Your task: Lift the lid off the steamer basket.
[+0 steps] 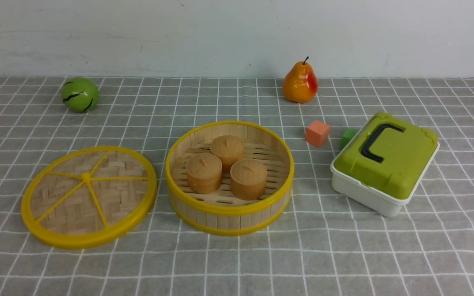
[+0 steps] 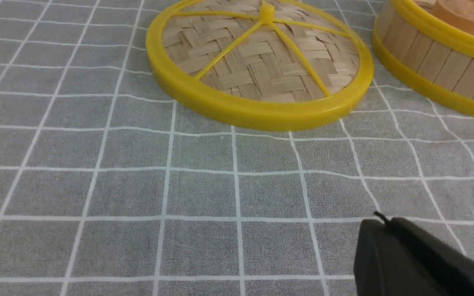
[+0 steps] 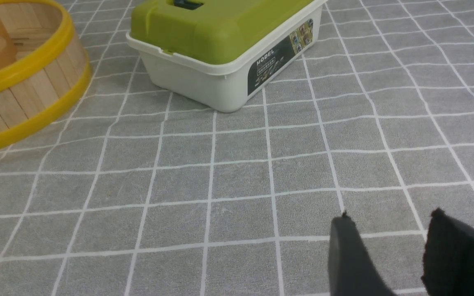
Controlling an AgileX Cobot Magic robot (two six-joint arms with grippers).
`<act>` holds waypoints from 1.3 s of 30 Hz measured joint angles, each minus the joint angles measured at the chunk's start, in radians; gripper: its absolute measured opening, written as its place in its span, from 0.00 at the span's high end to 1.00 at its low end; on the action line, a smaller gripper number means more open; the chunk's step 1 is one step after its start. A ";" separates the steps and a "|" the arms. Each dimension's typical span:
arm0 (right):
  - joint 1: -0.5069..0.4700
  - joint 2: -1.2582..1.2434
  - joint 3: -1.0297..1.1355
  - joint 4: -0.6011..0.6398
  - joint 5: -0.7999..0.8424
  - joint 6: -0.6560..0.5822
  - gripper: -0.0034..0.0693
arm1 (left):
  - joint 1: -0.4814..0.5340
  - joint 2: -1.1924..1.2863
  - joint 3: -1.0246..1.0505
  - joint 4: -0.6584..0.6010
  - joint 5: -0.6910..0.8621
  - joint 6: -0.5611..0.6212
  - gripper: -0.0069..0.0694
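Neither gripper shows in the front view, where the lid lies flat on the checked cloth, just left of the open steamer basket holding three buns. Seen from the left wrist, the left gripper is closed and empty, well apart from the lid. Seen from the right wrist, the right gripper stands parted, holding nothing, well apart from the white box.

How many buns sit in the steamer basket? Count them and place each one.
3. All stand on the slatted floor of the steamer basket: one bun at the back, one front-left, one front-right, clustered together. The basket is uncovered and shallow, so none looks hidden.
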 joint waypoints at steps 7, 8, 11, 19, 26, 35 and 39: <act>0.000 0.000 0.000 0.000 0.000 0.000 0.62 | 0.000 0.000 0.000 0.000 0.001 0.000 0.92; 0.000 0.000 0.000 0.000 0.000 0.000 0.62 | 0.000 0.000 0.000 0.000 0.001 0.000 0.92; 0.000 0.000 0.000 0.000 0.000 0.000 0.62 | 0.000 0.000 0.000 0.000 0.001 0.000 0.92; 0.000 0.000 0.000 0.000 0.000 0.000 0.62 | 0.000 0.000 0.000 0.000 0.001 0.000 0.91; 0.000 0.000 0.000 0.000 0.000 0.000 0.62 | 0.000 0.000 0.000 0.000 0.001 0.000 0.91; 0.000 0.000 0.000 0.000 0.000 0.000 0.62 | 0.000 0.000 0.000 0.000 0.001 0.000 0.90; 0.000 0.000 0.000 0.000 0.000 0.000 0.62 | 0.000 0.000 0.000 0.000 0.001 0.000 0.89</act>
